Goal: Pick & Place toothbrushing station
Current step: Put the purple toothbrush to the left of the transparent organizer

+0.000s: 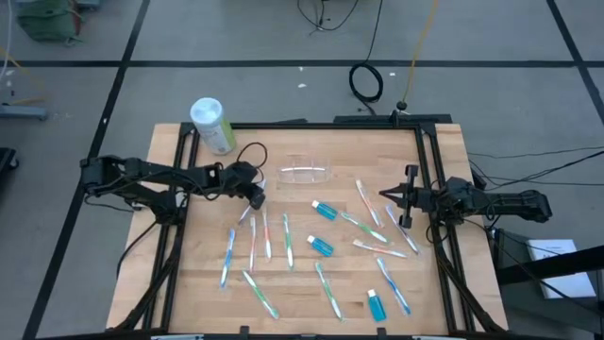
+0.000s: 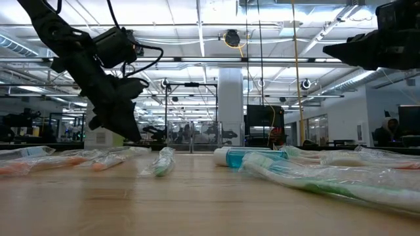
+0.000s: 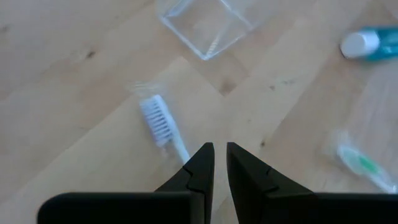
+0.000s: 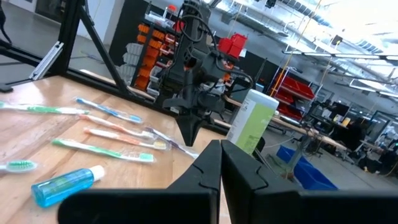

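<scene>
- Your left gripper (image 1: 256, 195) hangs over the wood with its 2 fingers (image 3: 200, 163) drawn nearly together, only a thin slit between them, and nothing held.
- Just beside those fingertips, at about 10 o'clock in the left wrist view, lies a wrapped white-bristled toothbrush (image 3: 160, 121); it is the target.
- Farther out, the toothbrushing station (image 1: 306, 172) lies at about 2 o'clock from the left gripper in the high view, near but apart from it, on bare wood.
- Its long axis runs from 9 o'clock to 3 o'clock across the table, but I judge you need to open over the white-bristled toothbrush and close across its handle.
- Your right gripper (image 1: 389, 195) waits off at the station's 4 o'clock, fingers together and empty, and sits farther away than the left, with toothbrushes between.
- The pale-green cylinder (image 1: 214, 127) stands at the station's 10 o'clock, well apart; leave it.
</scene>
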